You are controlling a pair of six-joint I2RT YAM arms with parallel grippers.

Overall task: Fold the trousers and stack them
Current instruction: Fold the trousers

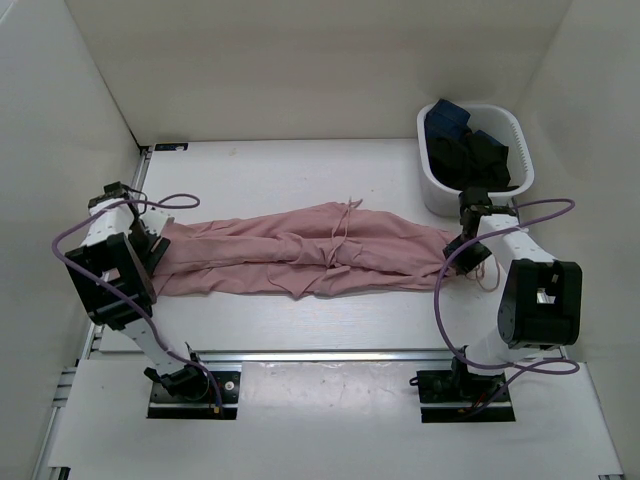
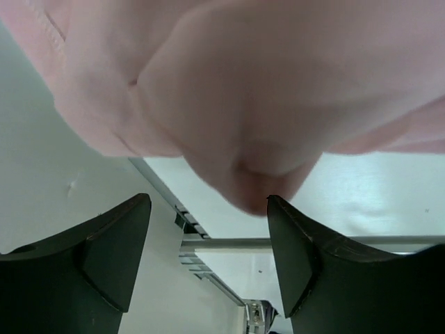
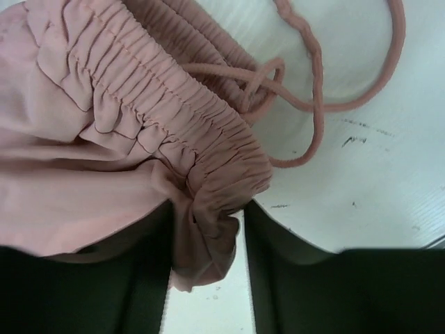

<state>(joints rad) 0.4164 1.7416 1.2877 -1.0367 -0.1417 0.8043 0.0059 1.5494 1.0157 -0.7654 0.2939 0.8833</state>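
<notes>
The trousers [image 1: 300, 255] lie stretched lengthwise across the table [image 1: 300, 170], legs side by side, wrinkled but roughly flat, likely so the two ends can be brought together for the first fold. The waistband [image 3: 174, 132] is at the right end, its drawstring [image 3: 313, 90] looped loose on the table. The right gripper [image 3: 206, 216] has its jaws close together, and a corner of the waistband bunched between them looks pinched. At the leg end, the left gripper [image 2: 208, 202] has its jaws wide apart, with a bulge of fabric hanging just ahead of the gap, not clamped; it seems placed to take the hems. A basket [image 1: 432, 180] of dark clothes [image 1: 470, 150] sits behind the right arm, near the waistband end
</notes>
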